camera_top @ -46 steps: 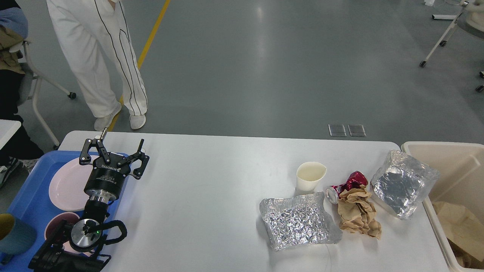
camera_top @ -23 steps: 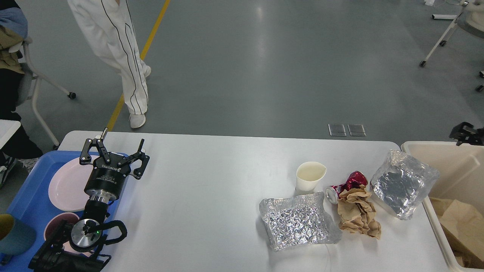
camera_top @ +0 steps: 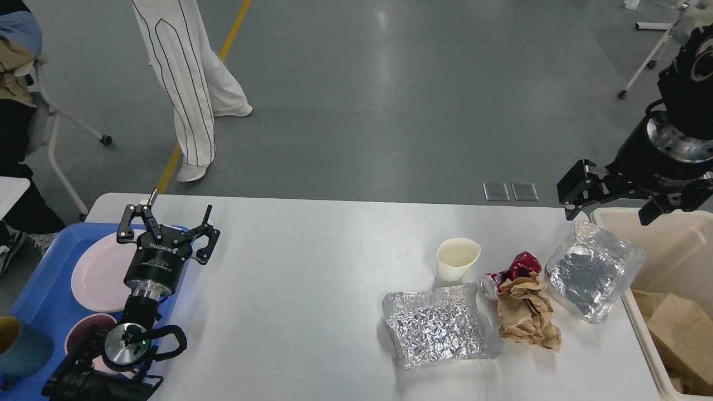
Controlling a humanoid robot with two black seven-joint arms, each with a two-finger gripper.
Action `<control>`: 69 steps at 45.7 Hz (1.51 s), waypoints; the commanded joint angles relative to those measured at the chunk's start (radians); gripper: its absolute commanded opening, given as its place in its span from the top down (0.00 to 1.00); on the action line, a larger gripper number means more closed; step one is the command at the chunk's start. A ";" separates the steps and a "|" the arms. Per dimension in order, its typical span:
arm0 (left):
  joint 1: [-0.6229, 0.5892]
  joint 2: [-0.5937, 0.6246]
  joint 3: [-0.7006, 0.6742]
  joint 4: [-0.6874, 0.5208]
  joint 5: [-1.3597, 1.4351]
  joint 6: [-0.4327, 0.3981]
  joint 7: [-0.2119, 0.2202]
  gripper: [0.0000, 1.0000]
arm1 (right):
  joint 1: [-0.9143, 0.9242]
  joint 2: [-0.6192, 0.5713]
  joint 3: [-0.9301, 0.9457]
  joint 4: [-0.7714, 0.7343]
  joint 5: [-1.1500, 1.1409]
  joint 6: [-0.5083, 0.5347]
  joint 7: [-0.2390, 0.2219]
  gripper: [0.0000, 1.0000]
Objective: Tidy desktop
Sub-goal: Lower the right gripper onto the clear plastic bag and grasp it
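Observation:
The white desktop [camera_top: 312, 278] holds rubbish on its right half: a white paper cup [camera_top: 457, 259], a crushed red can [camera_top: 509, 273], crumpled brown paper [camera_top: 526, 312], a flat foil tray [camera_top: 440, 326] and a foil container [camera_top: 593, 270] on its side. My right gripper [camera_top: 621, 203] is open and empty, raised above the table's far right corner, just behind the foil container. My left gripper [camera_top: 170, 217] is open and empty, over the table's left edge beside the blue tray [camera_top: 39, 289].
The blue tray holds a pink plate [camera_top: 100, 273], a pink bowl [camera_top: 83, 328] and a teal cup [camera_top: 19, 345]. A beige bin [camera_top: 668, 234] at the table's right end holds brown paper [camera_top: 679, 328]. A person in white [camera_top: 184, 72] walks behind the table.
My right arm has come into view from the right and now hangs over the bin's far corner. The brown paper in the bin has shifted. The person has walked right. My left arm is still.

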 commanded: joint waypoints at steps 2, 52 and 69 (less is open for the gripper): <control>0.000 0.001 0.000 0.000 0.000 0.000 0.000 0.04 | 0.093 0.002 -0.002 0.148 0.031 -0.009 0.000 0.02; 0.000 -0.001 0.000 0.000 0.000 -0.001 0.000 0.04 | -0.922 -0.274 0.326 -0.513 0.111 -0.380 0.002 0.02; 0.000 0.001 0.000 0.000 0.000 -0.001 0.000 0.04 | -1.254 -0.062 0.509 -0.879 0.111 -0.503 0.006 0.03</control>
